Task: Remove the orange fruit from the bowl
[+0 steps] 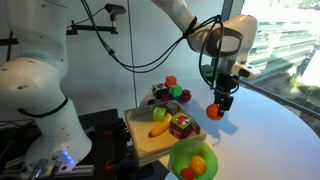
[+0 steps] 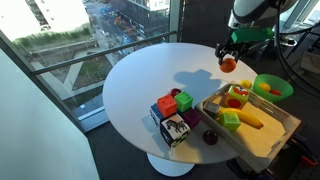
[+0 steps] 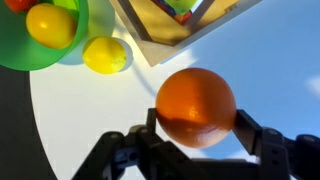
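My gripper (image 1: 217, 103) is shut on the orange fruit (image 1: 215, 111) and holds it in the air above the white round table, away from the bowl. The fruit also shows in an exterior view (image 2: 229, 64) and fills the wrist view (image 3: 196, 107) between the two black fingers (image 3: 196, 122). The lime-green bowl (image 1: 178, 155) stands near the table edge beside the wooden tray. It also shows in an exterior view (image 2: 272, 95) and at the wrist view's top left (image 3: 78, 40). It holds a paler yellow-orange fruit (image 3: 50, 25) and a small red fruit (image 3: 20, 4).
A lemon (image 3: 105, 55) lies on the table just outside the bowl. The tan wooden tray (image 1: 150, 145) (image 2: 270, 140) carries a banana (image 1: 160, 128) and coloured blocks. More toy fruits and blocks (image 2: 172, 112) sit on the table beside it. A window is close behind.
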`<state>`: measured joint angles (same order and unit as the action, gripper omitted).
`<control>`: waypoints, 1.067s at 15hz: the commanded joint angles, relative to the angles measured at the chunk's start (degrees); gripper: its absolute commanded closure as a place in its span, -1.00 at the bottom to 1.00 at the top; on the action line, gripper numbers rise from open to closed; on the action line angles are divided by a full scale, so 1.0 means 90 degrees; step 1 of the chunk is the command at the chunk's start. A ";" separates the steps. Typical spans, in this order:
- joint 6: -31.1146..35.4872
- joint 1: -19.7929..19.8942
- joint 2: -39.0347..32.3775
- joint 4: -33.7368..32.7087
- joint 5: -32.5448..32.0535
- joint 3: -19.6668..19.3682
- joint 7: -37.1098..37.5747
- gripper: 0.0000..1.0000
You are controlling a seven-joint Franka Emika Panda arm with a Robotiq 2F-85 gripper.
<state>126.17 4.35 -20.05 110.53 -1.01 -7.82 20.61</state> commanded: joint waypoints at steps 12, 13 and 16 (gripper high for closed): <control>0.0947 -0.0371 -0.0945 -0.0188 -0.0073 -0.0082 0.0208 -0.03; 0.0977 -0.0381 -0.0965 -0.0174 -0.0068 -0.0087 0.0198 -0.03; 0.0975 -0.0386 -0.1017 -0.0164 -0.0047 -0.0088 0.0180 -0.03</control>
<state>134.39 1.49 -28.93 109.16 -1.04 -7.96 21.30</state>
